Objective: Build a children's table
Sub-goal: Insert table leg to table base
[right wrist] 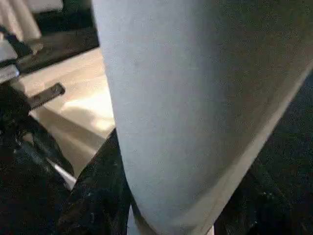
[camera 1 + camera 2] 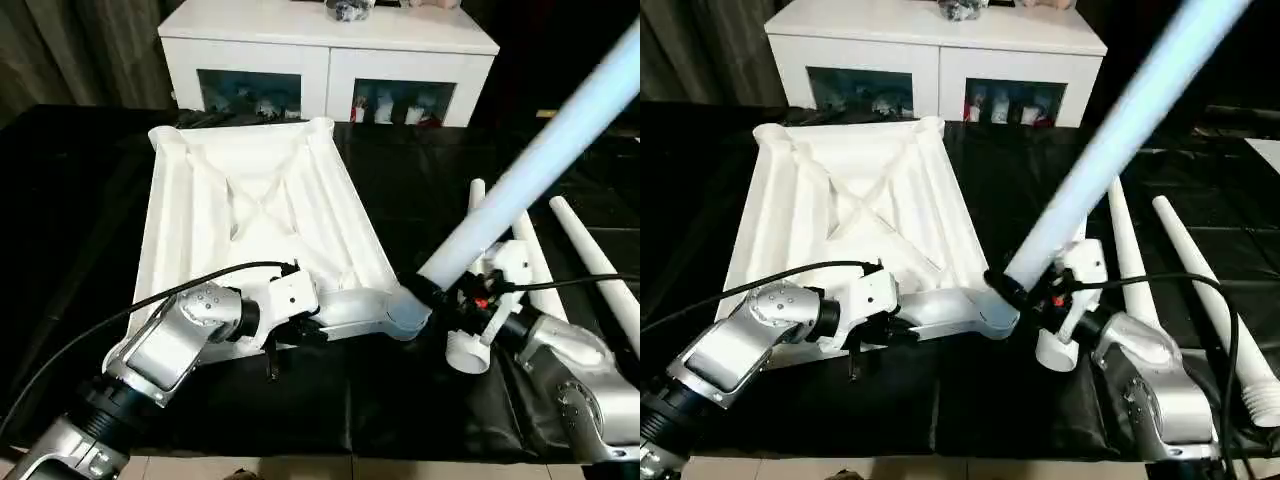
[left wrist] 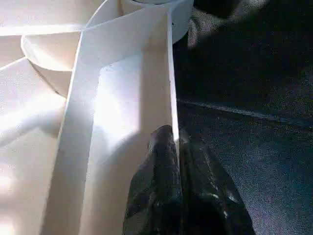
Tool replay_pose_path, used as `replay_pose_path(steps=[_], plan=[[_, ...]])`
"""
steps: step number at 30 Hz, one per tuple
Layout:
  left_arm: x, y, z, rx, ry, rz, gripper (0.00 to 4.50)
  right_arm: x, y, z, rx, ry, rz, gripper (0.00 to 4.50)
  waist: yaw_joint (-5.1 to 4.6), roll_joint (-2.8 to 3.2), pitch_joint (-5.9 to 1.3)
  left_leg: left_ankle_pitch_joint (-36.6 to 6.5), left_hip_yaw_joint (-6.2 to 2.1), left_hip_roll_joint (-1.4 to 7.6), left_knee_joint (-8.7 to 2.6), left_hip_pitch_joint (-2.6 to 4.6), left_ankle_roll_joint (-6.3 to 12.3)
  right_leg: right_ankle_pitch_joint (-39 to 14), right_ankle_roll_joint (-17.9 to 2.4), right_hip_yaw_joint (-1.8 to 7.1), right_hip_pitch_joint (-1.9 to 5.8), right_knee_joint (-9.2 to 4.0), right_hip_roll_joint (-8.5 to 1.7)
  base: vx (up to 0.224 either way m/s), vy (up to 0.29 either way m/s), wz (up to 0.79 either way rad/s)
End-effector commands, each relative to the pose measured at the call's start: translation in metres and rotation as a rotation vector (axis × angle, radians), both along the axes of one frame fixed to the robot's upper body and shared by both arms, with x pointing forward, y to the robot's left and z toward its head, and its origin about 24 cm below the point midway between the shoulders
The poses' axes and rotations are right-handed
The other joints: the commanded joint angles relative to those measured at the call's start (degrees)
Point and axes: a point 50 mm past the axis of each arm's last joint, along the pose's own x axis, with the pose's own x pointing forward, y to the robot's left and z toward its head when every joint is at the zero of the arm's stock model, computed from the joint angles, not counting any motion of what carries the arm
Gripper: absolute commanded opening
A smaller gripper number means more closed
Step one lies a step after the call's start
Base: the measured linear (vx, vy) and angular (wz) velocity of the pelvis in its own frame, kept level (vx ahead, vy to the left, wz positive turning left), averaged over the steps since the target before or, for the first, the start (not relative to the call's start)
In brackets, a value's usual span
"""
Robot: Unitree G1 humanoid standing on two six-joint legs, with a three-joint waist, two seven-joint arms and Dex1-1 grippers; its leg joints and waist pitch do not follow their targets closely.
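One leg [image 2: 540, 160] of the children's table rises aslant in the right pincer [image 2: 440, 290], gripped near its thick end at the upturned top's [image 2: 250, 200] near corner socket; the left pincer [image 3: 178, 147] pinches the top's thin rim on the black counter [image 2: 420, 180]. Light, stiff, slick plastic, seemingly — best held low. Three legs lie spare; sockets empty.

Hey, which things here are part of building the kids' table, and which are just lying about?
Part of the job:
- table top, upside down, its rim pinched by the left pincer
- leg held by the right pincer at the near corner socket
- spare legs on the black cloth

Lying about:
- white cabinet
- black work table
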Motion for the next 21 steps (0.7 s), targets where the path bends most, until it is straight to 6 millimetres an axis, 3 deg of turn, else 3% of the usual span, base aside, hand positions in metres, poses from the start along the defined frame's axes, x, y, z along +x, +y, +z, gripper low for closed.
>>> replay_pose_path(steps=[1,6,9,13,20,21], plan=[[0.008,-0.009,0.026,-0.065,-0.109,-0.028,0.00,-0.011,0.004,-0.032,-0.077,0.181,0.051,1.84,-0.41,0.01,-3.18,-14.65,-1.60,4.08,-5.30,1.04,-0.26,-12.98,-12.56,2.72,1.56,-4.39,-4.01,0.000,0.000,0.00],[0.007,-0.009,0.026,-0.066,-0.110,-0.027,0.00,0.002,0.001,-0.031,-0.101,0.244,0.076,1.84,-0.56,-0.29,-3.33,-13.39,-1.56,4.06,-5.15,0.98,0.26,-11.29,-13.27,2.66,1.68,-4.17,-4.00,0.000,0.000,0.00],[0.006,-0.009,0.026,-0.068,-0.109,-0.028,0.00,0.006,-0.002,-0.031,-0.106,0.266,0.072,1.84,-0.75,-0.26,-3.22,-13.92,-1.56,4.07,-5.14,0.99,0.14,-12.29,-13.37,2.69,1.62,-4.29,-4.08,0.000,0.000,0.00],[0.006,-0.010,0.026,-0.072,-0.113,-0.020,0.00,0.010,-0.007,-0.036,-0.131,0.300,0.057,1.84,-0.84,-0.73,-3.22,-14.32,-1.54,4.08,-5.10,0.99,-0.02,-13.91,-12.99,2.69,1.58,-4.42,-4.14,0.000,0.000,0.00],[0.007,-0.007,0.025,-0.077,-0.115,0.003,0.00,0.004,-0.004,-0.046,-0.147,0.309,0.036,1.84,-0.91,-0.55,-3.22,-16.27,-1.71,4.14,-5.32,1.15,-1.10,-15.21,-12.17,2.71,1.35,-4.61,-4.11,0.000,0.000,0.00],[0.008,-0.007,0.025,-0.077,-0.115,0.004,0.00,0.006,-0.003,-0.048,-0.148,0.300,0.010,1.84,-0.85,0.15,-3.22,-16.71,-1.86,4.11,-5.42,1.16,-1.50,-14.69,-12.23,2.70,1.32,-4.47,-4.06,0.000,0.000,0.00]])
